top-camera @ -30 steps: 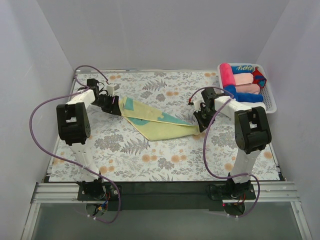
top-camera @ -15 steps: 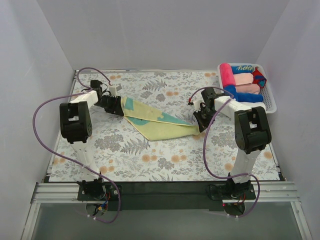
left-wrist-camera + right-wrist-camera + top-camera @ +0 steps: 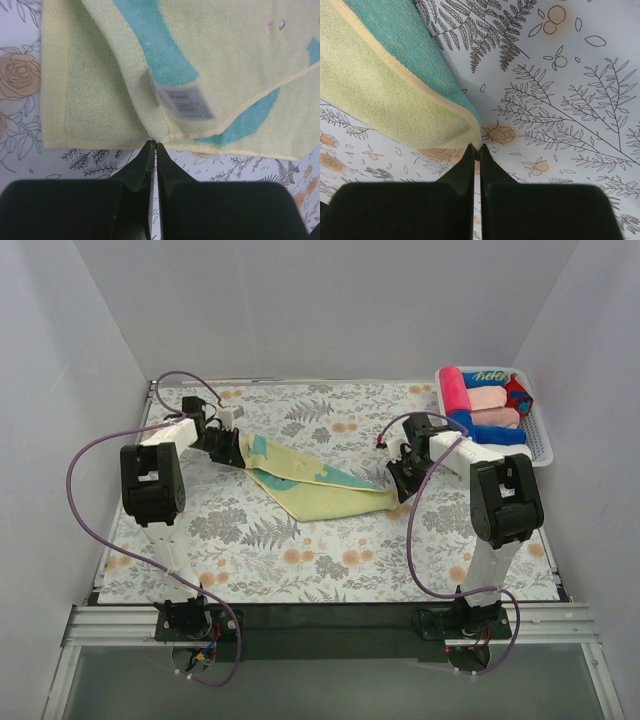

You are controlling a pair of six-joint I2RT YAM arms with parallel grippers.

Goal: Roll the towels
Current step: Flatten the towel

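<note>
The left arm (image 3: 150, 480) and right arm (image 3: 505, 502) have white links, chunky black joints and a looping purple cable (image 3: 409, 540) each. Left gripper (image 3: 152, 146) and right gripper (image 3: 476, 148) have black tapered fingers (image 3: 135, 170).

Floral-print table cover (image 3: 330, 540), white slotted basket (image 3: 541, 443) at its far right corner, plain white walls (image 3: 330, 310).

Left tool (image 3: 152, 146) clamped, right tool (image 3: 476, 148) clamped

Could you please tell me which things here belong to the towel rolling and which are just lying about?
In the job: yellow towel, left end effector, right end effector, both pinching it.
Lying about: white basket, rolled towels inside it, table cover.
</note>
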